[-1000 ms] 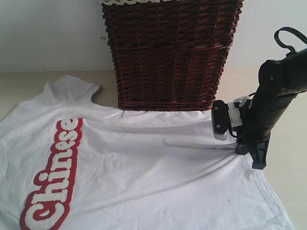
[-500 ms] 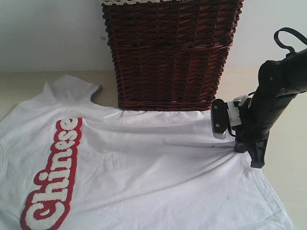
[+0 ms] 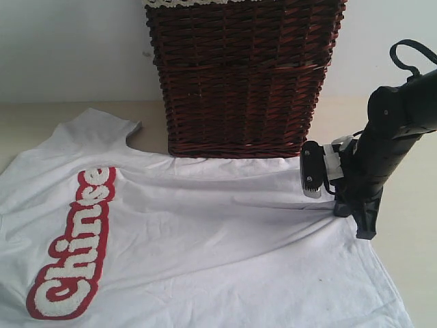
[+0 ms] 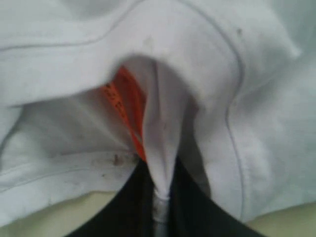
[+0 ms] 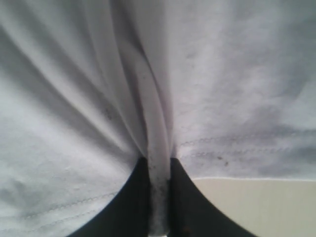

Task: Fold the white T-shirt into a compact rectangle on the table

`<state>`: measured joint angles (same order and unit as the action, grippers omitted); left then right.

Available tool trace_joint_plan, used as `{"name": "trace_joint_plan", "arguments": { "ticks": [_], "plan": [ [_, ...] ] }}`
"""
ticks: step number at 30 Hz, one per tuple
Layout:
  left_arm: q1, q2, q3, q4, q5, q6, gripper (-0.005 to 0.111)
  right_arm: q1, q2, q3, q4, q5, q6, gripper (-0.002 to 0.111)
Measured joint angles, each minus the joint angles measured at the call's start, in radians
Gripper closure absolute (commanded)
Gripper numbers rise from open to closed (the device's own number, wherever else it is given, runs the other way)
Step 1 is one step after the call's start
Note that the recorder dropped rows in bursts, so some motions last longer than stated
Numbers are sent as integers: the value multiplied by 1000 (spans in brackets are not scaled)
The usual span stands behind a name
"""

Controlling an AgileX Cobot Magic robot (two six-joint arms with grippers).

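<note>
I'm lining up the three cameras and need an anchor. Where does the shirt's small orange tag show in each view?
Exterior view: not visible.
Left wrist view: the orange tag sits inside the neck opening, beside the fold pinched by the left gripper.
Right wrist view: not in it; the right gripper pinches plain cloth near a stitched hem.
Shared landmark: the white T-shirt, seen in all three.
</note>
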<state>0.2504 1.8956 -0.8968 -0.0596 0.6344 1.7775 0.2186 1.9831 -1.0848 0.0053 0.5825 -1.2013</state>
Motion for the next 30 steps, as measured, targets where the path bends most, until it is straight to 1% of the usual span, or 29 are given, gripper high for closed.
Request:
{"name": "trace_joint_plan", "arguments": {
  "ticks": [9, 19, 21, 24, 30],
  "plan": [
    [-4, 0, 0, -61, -10, -2, 107, 0, 0, 0, -5, -2, 2, 108],
    [-6, -14, -9, -85, -12, -26, 107, 0, 0, 0, -5, 0, 22, 108],
    [-9, -27, -11, -119, -12, -37, 107, 0, -6, 0, -15, 17, 22, 108],
    [-14, -55, -11, -194, -13, -44, 107, -4, -30, -11, -31, 88, 22, 108],
    [-18, -238, -36, -380, 4, -63, 107, -41, -158, -24, -5, 144, 22, 108]
  ]
}}
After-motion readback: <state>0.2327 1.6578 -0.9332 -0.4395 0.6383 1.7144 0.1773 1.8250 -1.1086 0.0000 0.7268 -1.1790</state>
